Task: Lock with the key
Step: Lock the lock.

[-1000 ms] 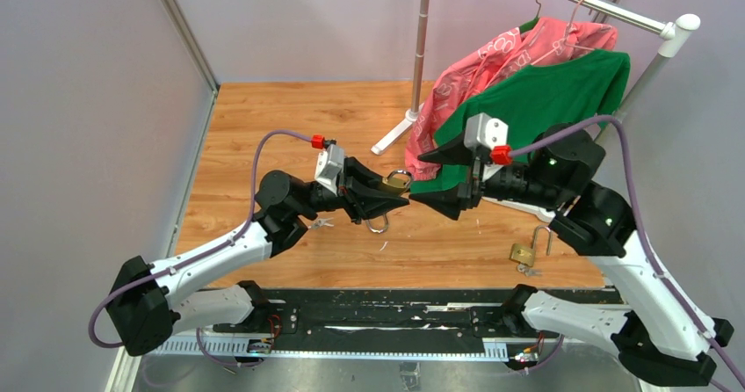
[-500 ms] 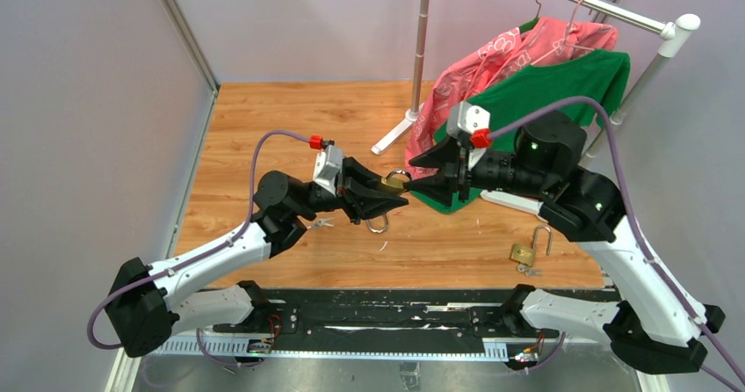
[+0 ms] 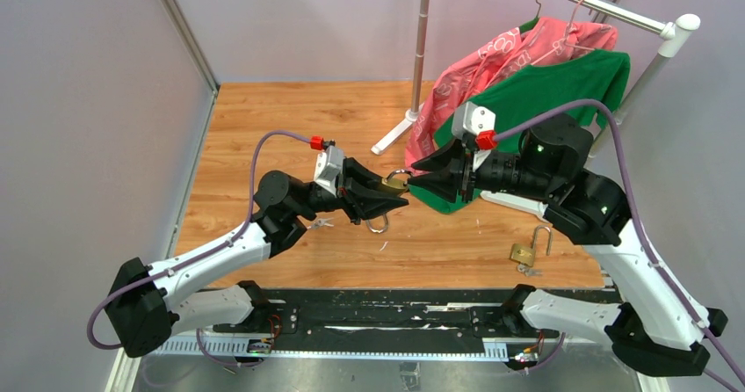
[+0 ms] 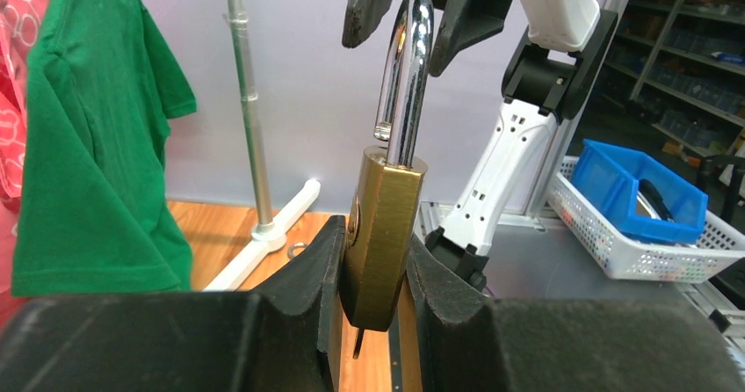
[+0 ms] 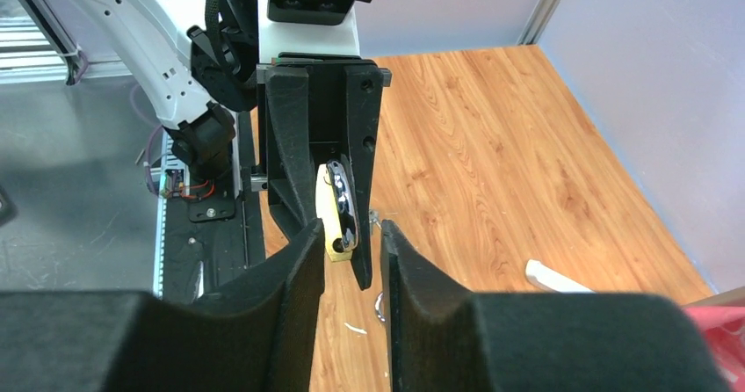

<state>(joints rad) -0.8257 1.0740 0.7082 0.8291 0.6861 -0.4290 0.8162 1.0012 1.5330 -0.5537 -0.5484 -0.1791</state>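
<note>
My left gripper is shut on the body of a brass padlock, held up off the table. Its steel shackle is sprung open and points at my right gripper. The right fingers stand close on either side of the shackle's bend, with thin gaps still showing. A thin dark piece sticks out under the lock and a metal ring lies on the table below it; I cannot tell whether this is the key. From the right wrist, the padlock shows just beyond my narrowed right gripper.
A second brass padlock lies open on the wooden table at the near right. A small bunch of keys lies by the left arm. A clothes rack base and hanging green and pink shirts fill the back right.
The right gripper has stayed close to the padlock's shackle and its jaws have narrowed around it. The left gripper and the padlock have stayed in place.
</note>
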